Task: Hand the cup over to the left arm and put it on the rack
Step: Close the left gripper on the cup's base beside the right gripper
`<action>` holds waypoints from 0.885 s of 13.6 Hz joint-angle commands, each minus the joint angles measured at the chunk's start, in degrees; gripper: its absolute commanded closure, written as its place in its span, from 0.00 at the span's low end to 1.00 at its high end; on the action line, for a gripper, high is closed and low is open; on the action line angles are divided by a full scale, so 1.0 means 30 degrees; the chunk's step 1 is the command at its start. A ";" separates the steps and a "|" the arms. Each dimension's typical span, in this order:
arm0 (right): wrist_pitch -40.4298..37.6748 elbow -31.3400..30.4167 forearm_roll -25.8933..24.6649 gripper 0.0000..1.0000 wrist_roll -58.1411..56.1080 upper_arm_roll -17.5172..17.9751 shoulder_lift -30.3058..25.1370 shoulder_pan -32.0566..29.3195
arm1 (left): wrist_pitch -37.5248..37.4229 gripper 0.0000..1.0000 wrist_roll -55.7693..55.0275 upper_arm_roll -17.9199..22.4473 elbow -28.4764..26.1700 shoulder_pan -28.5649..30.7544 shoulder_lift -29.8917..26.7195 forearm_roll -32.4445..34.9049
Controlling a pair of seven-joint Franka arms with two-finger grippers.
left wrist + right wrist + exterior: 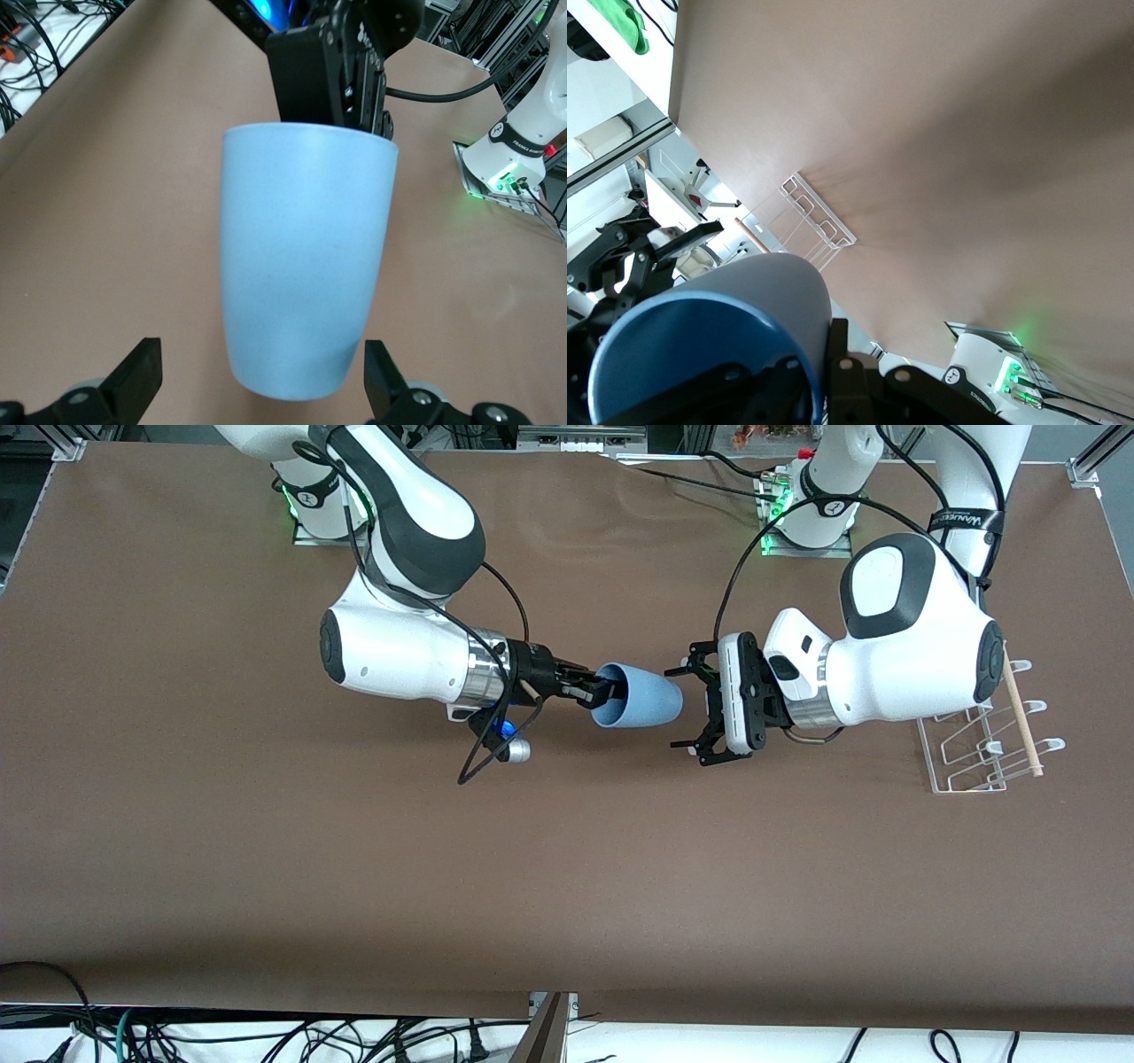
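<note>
The light-blue cup point(642, 698) hangs on its side over the middle of the table. My right gripper point(604, 689) is shut on its rim, one finger inside the mouth and one outside point(819, 372). The cup's base points at my left gripper point(684, 707), which is open. In the left wrist view the cup point(306, 266) fills the middle and its base sits just between the spread fingertips point(144, 359), touching neither. The right gripper point(328, 80) shows at the cup's rim. The white wire rack point(974, 748) with its wooden dowel stands at the left arm's end of the table.
The brown table point(567, 868) stretches wide below both arms. The left arm's elbow hangs partly over the rack. The arm bases point(811, 522) stand along the table's back edge, with cables trailing from both wrists. The rack point(819, 217) also shows in the right wrist view.
</note>
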 commanded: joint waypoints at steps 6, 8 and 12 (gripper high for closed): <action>-0.0081 0.1402 0.0368 1.00 0.0423 -0.0045 0.0731 0.0512 | 0.1066 0.48 0.0802 0.0121 0.0291 -0.1432 0.0554 -0.0628; -0.0081 0.1402 0.0484 1.00 0.0453 -0.0045 0.0731 0.0483 | 0.1008 0.89 0.0804 0.0121 0.0262 -0.1373 0.0555 -0.0657; -0.0081 0.1374 0.0661 1.00 0.0714 -0.0045 0.0731 0.0454 | 0.0862 0.92 0.0599 0.0121 0.0291 -0.1256 0.0496 -0.0657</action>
